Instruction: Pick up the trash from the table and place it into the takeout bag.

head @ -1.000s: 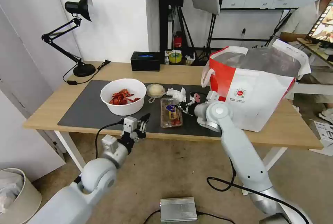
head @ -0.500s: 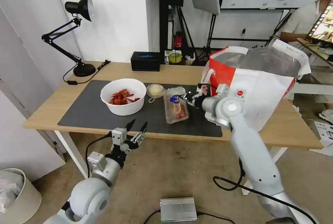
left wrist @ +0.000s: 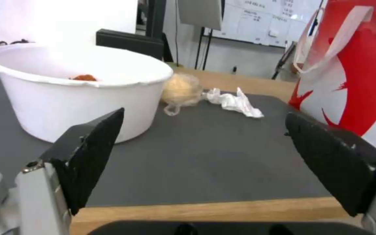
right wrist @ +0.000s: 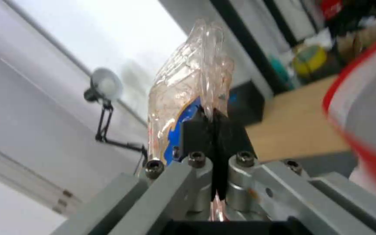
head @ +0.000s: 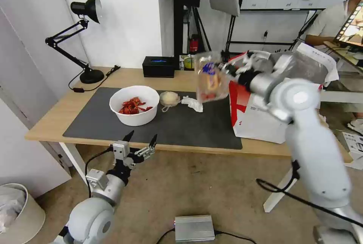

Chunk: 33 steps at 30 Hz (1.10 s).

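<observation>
My right gripper [head: 229,69] is shut on the edge of the clear hinged plastic tray [head: 210,76] [right wrist: 188,81] and holds it high in the air beside the takeout bag's [head: 278,96] open mouth. On the dark mat [head: 189,126] of the table remain the white round bowl [head: 134,104] [left wrist: 81,88] with red shell scraps, the small clear tub [head: 169,98] [left wrist: 180,89] and the white tissue wad [head: 192,103] [left wrist: 236,101]. My left gripper [head: 140,142] [left wrist: 210,163] hangs open in front of the table's front edge, facing the bowl.
A black desk lamp [head: 85,36] stands at the table's back left, a black rectangular box [head: 159,66] at the back centre. A white round bin [head: 17,213] sits on the floor at left, a silver box [head: 194,228] on the floor in front.
My right gripper has lifted the clear tray off the mat and swung it up beside the bag's mouth, uncovering the tissue wad. My left arm has drawn back.
</observation>
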Tool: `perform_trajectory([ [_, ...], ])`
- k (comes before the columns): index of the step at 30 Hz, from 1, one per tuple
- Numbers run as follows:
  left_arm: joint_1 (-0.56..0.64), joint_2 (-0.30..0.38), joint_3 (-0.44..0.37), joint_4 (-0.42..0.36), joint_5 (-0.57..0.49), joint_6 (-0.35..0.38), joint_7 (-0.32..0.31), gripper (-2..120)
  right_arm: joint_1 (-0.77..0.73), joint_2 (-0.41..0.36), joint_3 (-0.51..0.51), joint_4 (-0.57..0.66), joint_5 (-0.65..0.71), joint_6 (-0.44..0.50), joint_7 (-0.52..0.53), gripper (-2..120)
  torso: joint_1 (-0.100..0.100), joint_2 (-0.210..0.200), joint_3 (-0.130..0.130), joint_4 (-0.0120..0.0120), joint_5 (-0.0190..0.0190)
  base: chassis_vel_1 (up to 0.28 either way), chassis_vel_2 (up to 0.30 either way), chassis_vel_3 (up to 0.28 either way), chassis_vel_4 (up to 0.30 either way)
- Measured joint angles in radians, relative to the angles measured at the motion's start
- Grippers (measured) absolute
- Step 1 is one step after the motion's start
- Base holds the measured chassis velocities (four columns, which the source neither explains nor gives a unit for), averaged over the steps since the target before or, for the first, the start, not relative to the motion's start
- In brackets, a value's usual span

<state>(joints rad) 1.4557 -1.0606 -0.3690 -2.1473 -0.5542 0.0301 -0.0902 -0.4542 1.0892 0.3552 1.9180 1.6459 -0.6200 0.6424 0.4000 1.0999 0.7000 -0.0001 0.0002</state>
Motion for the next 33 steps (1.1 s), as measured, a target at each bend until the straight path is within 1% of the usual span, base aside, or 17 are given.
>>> perform_trajectory([
  [4, 0.011, -0.008, -0.008, -0.006, 0.001, 0.0, 0.0, 100, 0.055, -0.034, 0.011, -0.016, 0.013, 0.02, 0.008, 0, 0.0, 0.0, 0.0, -0.0001, -0.0003, 0.0, 0.0, 0.0, 0.0],
  [5, 0.018, -0.011, -0.013, -0.007, 0.002, 0.0, 0.0, 100, 0.069, -0.043, 0.011, -0.028, 0.016, 0.023, 0.011, 0, 0.0, 0.0, 0.0, 0.0, 0.0001, 0.0, 0.0, 0.0, 0.0],
  [8, 0.027, -0.016, -0.018, -0.008, 0.005, 0.0, 0.0, 100, 0.087, -0.054, 0.012, -0.045, 0.016, 0.027, 0.012, 0, 0.0, 0.0, 0.0, 0.0001, 0.0001, 0.0, 0.0, 0.0, 0.0],
  [9, 0.043, -0.028, -0.024, -0.011, 0.01, -0.002, 0.001, 100, 0.121, -0.084, 0.014, -0.085, 0.009, 0.034, 0.013, 0, 0.0, 0.0, 0.0, 0.0002, -0.0002, 0.0, 0.0, 0.0, 0.0],
  [10, 0.043, -0.028, -0.024, -0.011, 0.01, -0.002, 0.001, 100, 0.121, -0.084, 0.014, -0.085, 0.009, 0.034, 0.013, 0, 0.0, 0.0, 0.0, 0.0002, -0.0002, 0.0, 0.0, 0.0, 0.0],
  [11, 0.047, -0.031, -0.026, -0.018, 0.011, -0.003, 0.001, 100, 0.135, -0.126, 0.024, -0.122, -0.034, 0.041, 0.004, 0, 0.0, 0.0, 0.0, 0.0002, -0.0002, 0.0, 0.0, 0.0, 0.0],
  [13, 0.044, -0.029, -0.024, -0.019, 0.01, -0.003, 0.001, 100, 0.118, -0.165, 0.034, -0.134, -0.092, 0.044, -0.02, 0, 0.0, 0.0, 0.0, 0.0, 0.0, 0.0, 0.0, 0.0, 0.0],
  [14, 0.044, -0.029, -0.024, -0.019, 0.01, -0.003, 0.001, 100, 0.118, -0.165, 0.034, -0.134, -0.092, 0.044, -0.02, 0, 0.0, 0.0, 0.0, 0.0, 0.0, 0.0, 0.0, 0.0, 0.0],
  [17, 0.033, -0.024, -0.018, -0.016, 0.007, -0.003, 0.001, 100, 0.074, -0.21, 0.057, -0.134, -0.161, 0.053, -0.042, 0, 0.0, 0.0, 0.0, 0.0, 0.0001, 0.0, 0.0, 0.0, 0.0],
  [19, 0.03, -0.023, -0.016, -0.015, 0.006, -0.003, 0.001, 100, 0.066, -0.217, 0.063, -0.133, -0.175, 0.054, -0.048, 0, 0.0, 0.0, 0.0, 0.0, 0.0, 0.0, 0.0, 0.0, 0.0],
  [20, 0.02, -0.02, -0.009, -0.013, 0.003, -0.003, 0.001, 100, 0.04, -0.234, 0.08, -0.13, -0.219, 0.056, -0.065, 0, 0.0, 0.0, 0.0, -0.0001, 0.0, 0.0, 0.0, 0.0, 0.0],
  [25, 0.003, -0.017, 0.007, -0.006, 0.001, -0.004, 0.001, 100, -0.005, -0.249, 0.102, -0.13, -0.294, 0.065, -0.087, 0, 0.0, 0.0, 0.0, -0.0001, -0.0001, 0.0, 0.0, 0.0, 0.0],
  [33, -0.007, -0.019, 0.017, 0.006, 0.0, -0.005, 0.001, 100, -0.04, -0.247, 0.111, -0.142, -0.337, 0.075, -0.101, 0, 0.0, 0.0, 0.0, 0.0001, -0.0002, 0.0, 0.0, 0.0, 0.0],
])
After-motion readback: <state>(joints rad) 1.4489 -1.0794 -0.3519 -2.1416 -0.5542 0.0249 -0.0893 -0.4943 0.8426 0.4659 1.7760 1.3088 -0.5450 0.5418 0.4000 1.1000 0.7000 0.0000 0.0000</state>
